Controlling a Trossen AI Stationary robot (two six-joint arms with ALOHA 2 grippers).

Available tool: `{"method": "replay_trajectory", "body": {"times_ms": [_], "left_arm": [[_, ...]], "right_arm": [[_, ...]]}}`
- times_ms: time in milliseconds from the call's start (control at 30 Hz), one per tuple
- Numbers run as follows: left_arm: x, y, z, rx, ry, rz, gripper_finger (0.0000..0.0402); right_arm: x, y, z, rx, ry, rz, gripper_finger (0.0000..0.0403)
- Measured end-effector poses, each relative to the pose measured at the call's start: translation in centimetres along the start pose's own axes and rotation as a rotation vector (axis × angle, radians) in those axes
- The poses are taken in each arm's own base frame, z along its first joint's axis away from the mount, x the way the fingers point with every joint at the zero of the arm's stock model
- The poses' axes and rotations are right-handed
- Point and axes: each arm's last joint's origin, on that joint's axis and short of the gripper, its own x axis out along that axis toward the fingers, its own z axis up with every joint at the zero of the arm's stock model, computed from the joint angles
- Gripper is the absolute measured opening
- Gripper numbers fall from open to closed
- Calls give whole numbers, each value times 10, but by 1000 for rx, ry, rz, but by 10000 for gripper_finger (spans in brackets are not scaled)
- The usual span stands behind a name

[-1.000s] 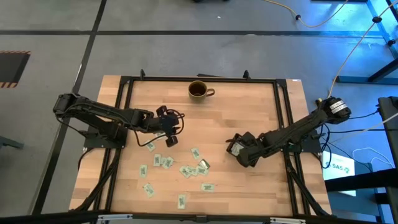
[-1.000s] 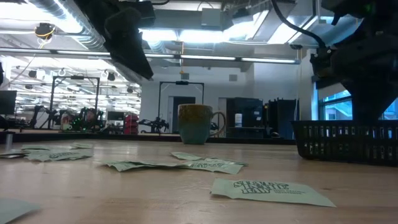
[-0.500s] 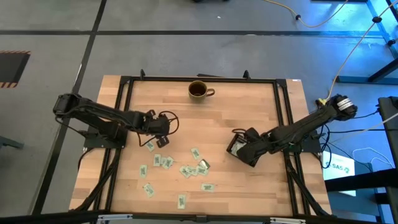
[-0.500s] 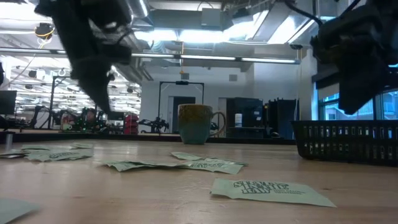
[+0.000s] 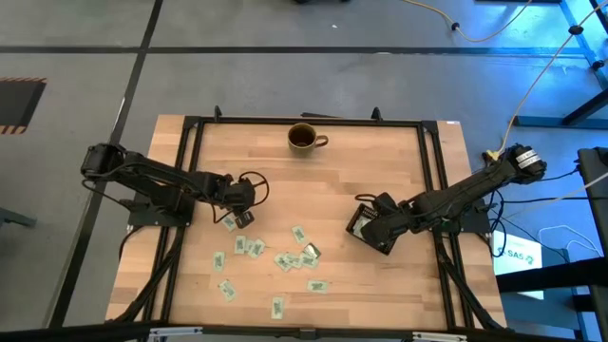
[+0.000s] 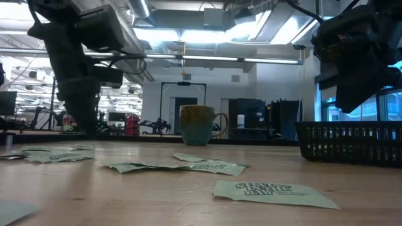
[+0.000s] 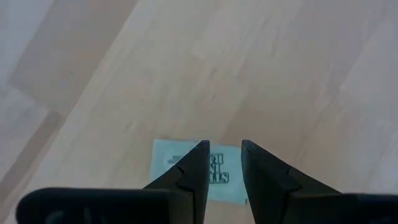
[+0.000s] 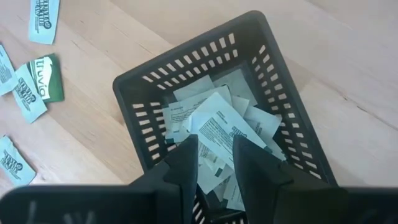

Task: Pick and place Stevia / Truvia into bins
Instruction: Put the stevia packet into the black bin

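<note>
The sachet (image 7: 198, 177) under the left gripper (image 7: 222, 163) lies flat on the wooden table (image 5: 380, 161), at the upper left edge of the scatter of Stevia / Truvia sachets (image 5: 285, 258) seen in the high view. In the left wrist view its long axis runs across the line of the fingers (image 7: 193, 171), with its print reading along that axis; most of it shows, to the left of and between the fingers, with both long edges partly in view. The jaws stand a narrow gap apart, over the sachet's right half in that view, and hold nothing.

The risk here is a missed pinch. The sachet is thin and flat on the wood, so the fingers may close above it, or push it along the table rather than lift it. A descent that goes too far could press the fingertips hard into the tabletop.

Across the table, the black bin (image 8: 211, 143) already holds a heap of white sachets. The right gripper (image 8: 216, 158) hangs just over it with jaws partly open and nothing visibly between them. The top sachets sit high in the pile, so a low pass by the fingers could catch one and drag it out over the wall. The brown mug (image 5: 304, 139) stands well apart at the far edge.
</note>
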Motion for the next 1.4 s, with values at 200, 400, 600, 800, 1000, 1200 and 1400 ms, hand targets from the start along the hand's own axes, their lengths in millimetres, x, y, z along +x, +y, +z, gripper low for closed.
{"method": "replay_trajectory", "body": {"times_ms": [200,400,600,800,1000,1200,1400], "left_arm": [[7,5,-11,-4,40,22,86],[11,5,-14,-2,70,21,86],[21,2,-13,2,115,13,86],[25,-2,-10,-13,88,-7,72],[26,-3,-9,-24,71,-35,21],[20,-5,-5,-27,63,-65,6],[-6,-18,22,39,-45,-196,6]], "right_arm": [[0,0,0,0,0,0,104],[0,0,0,0,0,0,104],[0,0,0,0,0,0,104],[0,0,0,0,0,0,104],[0,0,0,0,0,0,104],[0,0,0,0,1,3,104],[-1,15,4,-101,-42,150,104]]}}
